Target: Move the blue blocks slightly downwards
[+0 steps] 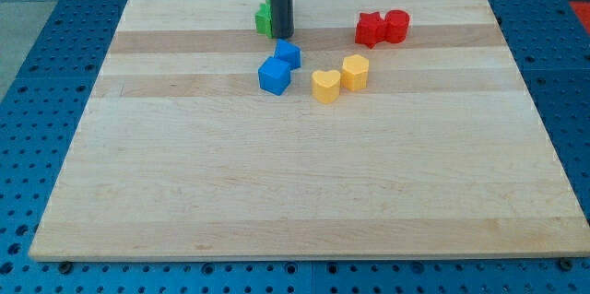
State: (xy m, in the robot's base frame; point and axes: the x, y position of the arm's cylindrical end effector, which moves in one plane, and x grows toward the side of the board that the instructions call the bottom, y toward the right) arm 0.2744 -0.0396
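1. Nearest the camera is just bare wooden tabletop (295, 202); every block sits up in the top third of the view.
2. First blue thing you hit going up is the lower blue block (274, 76), a chunky cube-ish piece, with the upper blue block (289, 53) right behind it, up and to the view's right. They look like they're touching or as good as.
3. Progress, as far as I can judge: not started, or barely. Both blues are well up the board, so the slight downward nudge looks like it's yet to be done.
4. My tip (282, 36) is planted just above the upper blue block, close but with a sliver of wood between them I think. Decent spot for pushing toward the view's bottom.
5. No hand on this rig, only a rod, so nothing is spread, pressed together or pinching anything.
6. Green block (263, 19) is half hidden behind the rod at the view's left of it; can't make out its shape.
7. Off to the view's right: yellow heart-shaped block (324, 85) touching a yellow block (356, 71), and two red blocks (383, 28) bunched together further up.
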